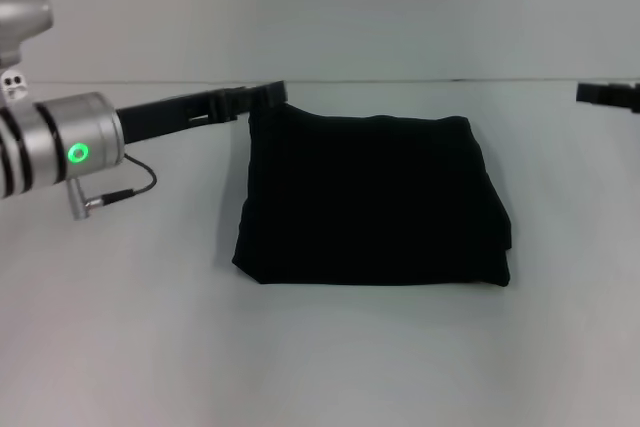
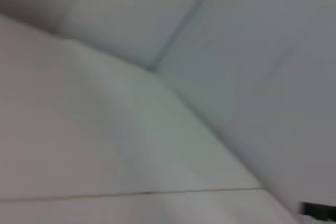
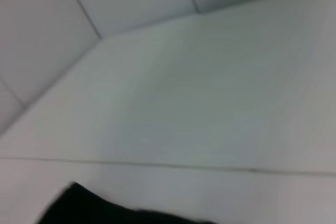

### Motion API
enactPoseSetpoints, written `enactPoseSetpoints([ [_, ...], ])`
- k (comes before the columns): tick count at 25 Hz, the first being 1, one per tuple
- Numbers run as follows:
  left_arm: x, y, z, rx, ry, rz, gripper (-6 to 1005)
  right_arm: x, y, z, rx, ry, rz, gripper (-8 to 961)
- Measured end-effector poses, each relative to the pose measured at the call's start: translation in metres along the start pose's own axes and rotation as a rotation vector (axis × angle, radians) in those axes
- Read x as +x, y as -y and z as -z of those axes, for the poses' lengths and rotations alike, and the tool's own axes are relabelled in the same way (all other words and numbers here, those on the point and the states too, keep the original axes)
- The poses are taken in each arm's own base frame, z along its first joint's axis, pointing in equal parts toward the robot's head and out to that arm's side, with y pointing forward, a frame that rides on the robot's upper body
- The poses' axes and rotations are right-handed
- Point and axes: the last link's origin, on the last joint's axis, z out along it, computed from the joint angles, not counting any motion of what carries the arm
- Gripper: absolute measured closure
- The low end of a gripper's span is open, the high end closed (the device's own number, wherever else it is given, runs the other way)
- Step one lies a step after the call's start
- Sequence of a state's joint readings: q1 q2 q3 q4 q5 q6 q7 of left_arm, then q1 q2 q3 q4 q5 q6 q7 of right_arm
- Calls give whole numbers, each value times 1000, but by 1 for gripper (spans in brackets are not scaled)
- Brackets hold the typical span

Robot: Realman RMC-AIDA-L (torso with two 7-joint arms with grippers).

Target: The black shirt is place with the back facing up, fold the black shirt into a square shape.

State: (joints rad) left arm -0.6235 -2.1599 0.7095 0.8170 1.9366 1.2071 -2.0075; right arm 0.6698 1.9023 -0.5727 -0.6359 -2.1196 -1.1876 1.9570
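The shirt lies on the table, already folded to a near square. The left gripper is at its far left corner, the right gripper well apart. Whether either gripper's fingers are clenched or released cannot be told.

From my remote console, soft, even light falls across the white table, casting hardly any shadow. The black shirt reads as a flat, detailless mass. Both wrist views are smeared with blur, seams still traceable.
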Motion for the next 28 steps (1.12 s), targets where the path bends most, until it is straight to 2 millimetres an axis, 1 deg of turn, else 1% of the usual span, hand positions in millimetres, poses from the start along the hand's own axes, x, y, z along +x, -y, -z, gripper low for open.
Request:
enactPoseSetpoints([
  [3,1,-12,13,-112,-48,-77,392,-8,-8,1,-58,60,17,319],
  [4,2,-13,17,-137,-67,-94,376,-11,-14,0,-89,90,29,319],
  [5,2,-13,17,-137,-67,-94,359,-11,-14,0,-89,90,29,320],
  [6,3,-18,23,-187,-83,-135,342,-12,-16,-1,-101,96,39,320],
  [9,5,-24,30,-231,-64,-207,204,-16,-27,-2,-152,90,104,320],
  [11,7,-24,35,-236,-35,-267,112,-20,-34,-2,-185,81,156,317],
  [15,13,-18,41,-197,3,-356,60,-23,-46,0,-242,67,236,310],
  [17,14,-17,41,-190,29,-419,50,-22,-53,-3,-270,44,267,199],
  [20,15,-16,34,-182,75,-472,52,-21,-64,-14,-285,1,293,130],
  [23,13,-16,24,-180,116,-468,52,-19,-72,-25,-288,-24,311,61],
  [28,2,-13,15,-167,206,-434,52,-16,-77,-38,-260,-107,350,75],
])
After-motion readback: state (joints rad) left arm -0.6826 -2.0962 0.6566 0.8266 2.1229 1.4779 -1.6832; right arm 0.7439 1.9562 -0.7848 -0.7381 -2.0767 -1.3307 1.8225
